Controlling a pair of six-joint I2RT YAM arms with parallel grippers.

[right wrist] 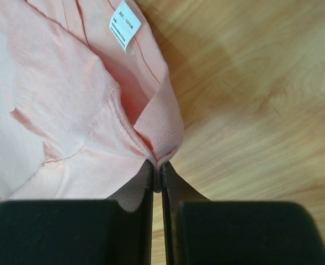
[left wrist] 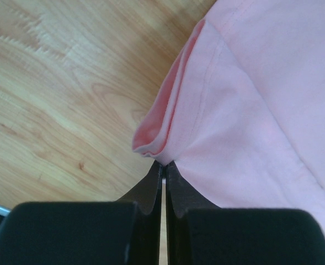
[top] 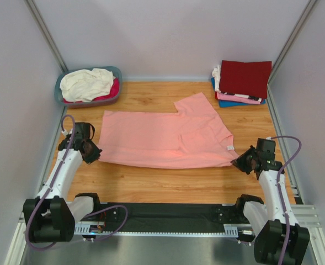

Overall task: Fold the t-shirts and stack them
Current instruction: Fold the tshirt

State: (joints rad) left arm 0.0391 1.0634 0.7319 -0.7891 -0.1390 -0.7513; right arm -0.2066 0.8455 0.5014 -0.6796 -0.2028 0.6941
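The salmon-pink t-shirt lies spread across the wooden table, folded once, with one sleeve pointing to the back. My left gripper is shut on its near-left corner. My right gripper is shut on its near-right corner by the collar, where a white label shows. A stack of folded t-shirts, dark red on top with pink, white and blue below, sits at the back right.
A blue-grey basket at the back left holds a cream-white tee and a magenta one. Grey walls close in the table on the left, right and back. A black rail runs along the near edge.
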